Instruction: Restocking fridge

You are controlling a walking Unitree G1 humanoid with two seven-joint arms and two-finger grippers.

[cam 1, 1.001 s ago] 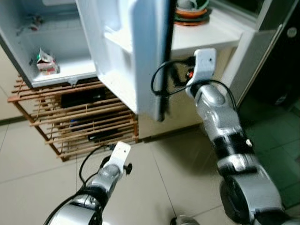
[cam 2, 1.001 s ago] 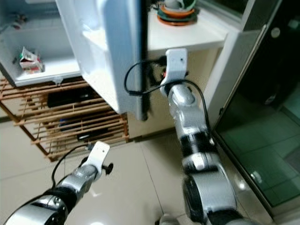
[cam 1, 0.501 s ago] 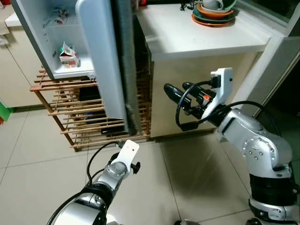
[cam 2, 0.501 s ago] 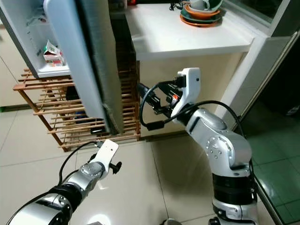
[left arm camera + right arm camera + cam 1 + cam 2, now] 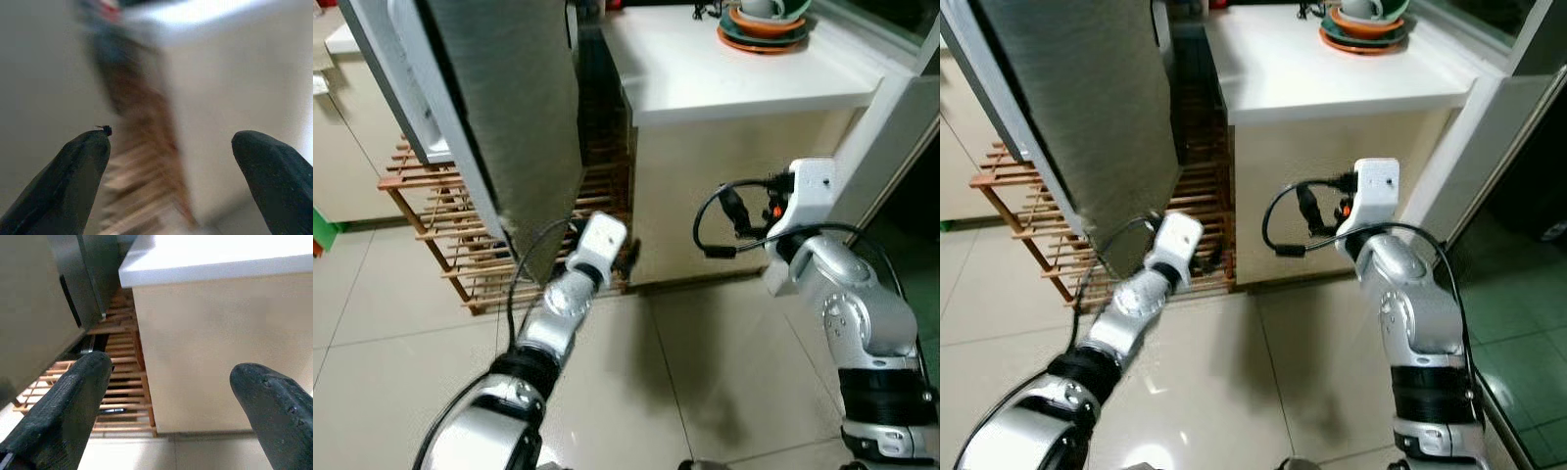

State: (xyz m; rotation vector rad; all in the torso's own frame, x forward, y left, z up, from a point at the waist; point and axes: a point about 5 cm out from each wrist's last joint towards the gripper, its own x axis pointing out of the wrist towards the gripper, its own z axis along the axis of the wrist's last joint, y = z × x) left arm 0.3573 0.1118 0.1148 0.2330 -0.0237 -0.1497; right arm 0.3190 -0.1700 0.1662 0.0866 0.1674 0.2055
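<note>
The fridge door (image 5: 509,108) shows its grey outer face at the upper left and covers the fridge's inside. My left gripper (image 5: 628,257) is raised near the door's lower corner, in front of the wooden rack (image 5: 431,225). In the blurred left wrist view its fingers (image 5: 73,171) stand wide apart with nothing between them. My right gripper (image 5: 732,206) hovers before the beige cabinet front (image 5: 705,196), to the right of the door and clear of it. It is open and empty, and its fingers (image 5: 63,401) are spread in the right wrist view.
A white counter (image 5: 734,73) on the beige cabinet carries a stack of bowls (image 5: 764,20) at its far end. A dark glass door (image 5: 901,127) with a pale frame stands at the right. Tiled floor (image 5: 705,392) stretches below both arms.
The fridge door has swung further round and now hides the shelves and the carton. My left arm rose from near the floor to the door's lower corner. My right gripper drew back to the right.
</note>
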